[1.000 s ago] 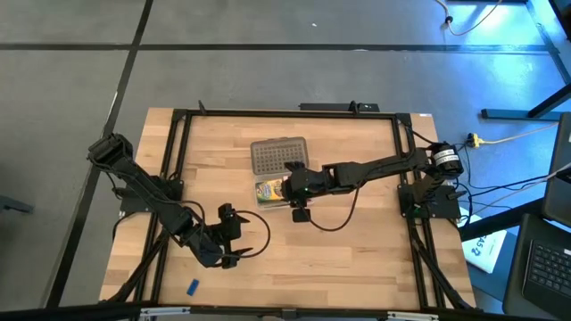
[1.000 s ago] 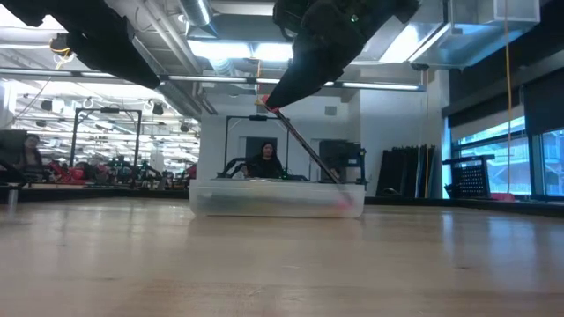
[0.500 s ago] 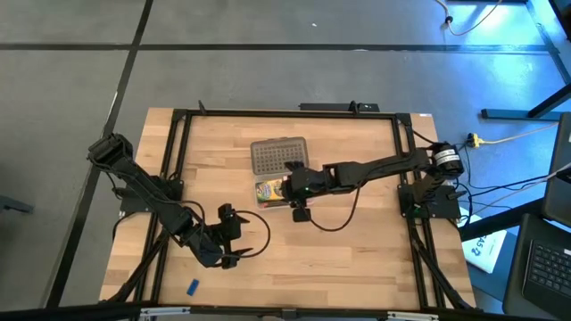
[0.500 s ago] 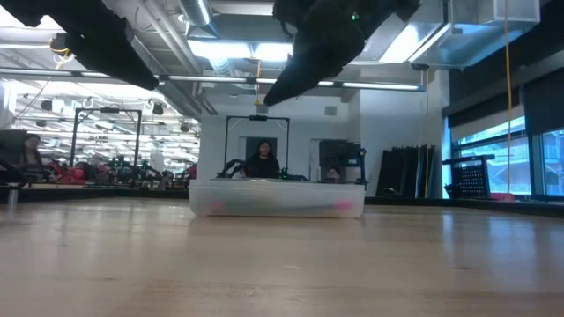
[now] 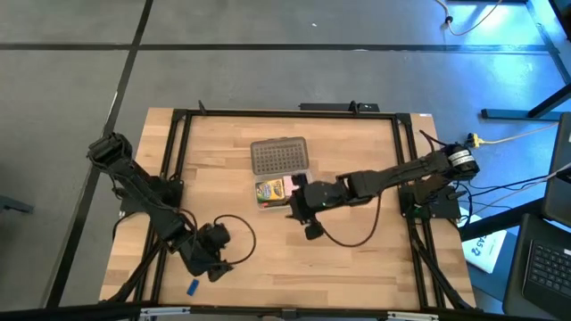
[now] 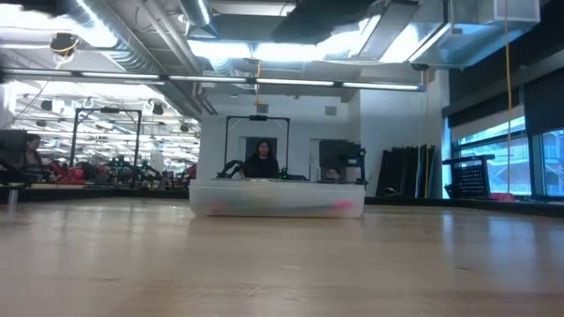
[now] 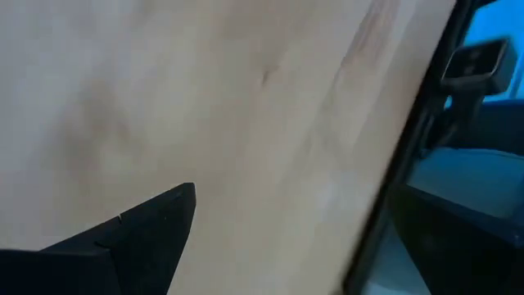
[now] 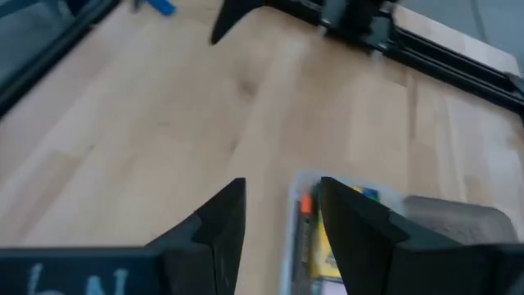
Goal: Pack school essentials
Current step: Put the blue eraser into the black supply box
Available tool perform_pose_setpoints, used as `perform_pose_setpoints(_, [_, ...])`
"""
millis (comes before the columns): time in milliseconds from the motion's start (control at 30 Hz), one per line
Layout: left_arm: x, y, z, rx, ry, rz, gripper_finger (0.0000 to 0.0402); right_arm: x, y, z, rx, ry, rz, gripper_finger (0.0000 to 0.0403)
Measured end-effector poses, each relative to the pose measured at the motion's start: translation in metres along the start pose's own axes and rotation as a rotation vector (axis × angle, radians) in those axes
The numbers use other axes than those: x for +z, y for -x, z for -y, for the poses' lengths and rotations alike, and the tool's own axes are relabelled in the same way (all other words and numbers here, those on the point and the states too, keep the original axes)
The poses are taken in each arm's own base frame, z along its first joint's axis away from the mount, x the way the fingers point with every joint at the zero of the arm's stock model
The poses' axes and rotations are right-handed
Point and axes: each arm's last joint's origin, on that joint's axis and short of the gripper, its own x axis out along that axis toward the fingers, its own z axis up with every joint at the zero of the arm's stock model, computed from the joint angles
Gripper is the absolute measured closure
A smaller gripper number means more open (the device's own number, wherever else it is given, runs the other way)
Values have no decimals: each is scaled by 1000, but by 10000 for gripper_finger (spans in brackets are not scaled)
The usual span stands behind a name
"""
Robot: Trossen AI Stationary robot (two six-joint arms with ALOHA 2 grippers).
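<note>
The left gripper (image 5: 211, 264) hangs over the wooden table (image 5: 348, 259) near its front left corner, just beside the tiny blue eraser (image 5: 192, 287), which lies on the bare wood close to the front edge. That gripper is wide open: the left wrist view shows its two dark fingers far apart over blurred wood and the black frame rail (image 7: 393, 180) at the table's edge.

Toward the middle of the table, a little nearer the back edge, sits the clear rectangular case (image 5: 281, 183). Its grey studded lid (image 5: 278, 156) lies on the side facing the back edge, and the green-yellow crayon box (image 5: 271, 189) rests inside the tray, with a pink item beside it. In the low view the case (image 6: 277, 199) stands as a pale tray in the distance, with pink showing through its wall.

The right gripper (image 5: 300, 210) is just off the case's front right corner, above bare wood. In the right wrist view its two dark fingers (image 8: 214, 220) stand parted with nothing between them, the case corner (image 8: 327, 238) and its orange and yellow contents just beyond.
</note>
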Motion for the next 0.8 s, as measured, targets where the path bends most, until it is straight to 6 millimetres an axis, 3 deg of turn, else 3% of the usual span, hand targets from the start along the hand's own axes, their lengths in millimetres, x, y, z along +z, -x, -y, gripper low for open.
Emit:
perform_pose_setpoints(333, [-32, 8, -2, 61, 298, -262, 7, 7, 5, -29, 61, 48, 26, 243])
perform_pose_setpoints(600, [-51, 14, -2, 100, 377, -356, 7, 7, 6, -32, 65, 31, 28, 243])
perform_pose_setpoints(800, [-51, 21, 8, 147, 359, -345, 7, 9, 6, -32, 63, 22, 47, 243])
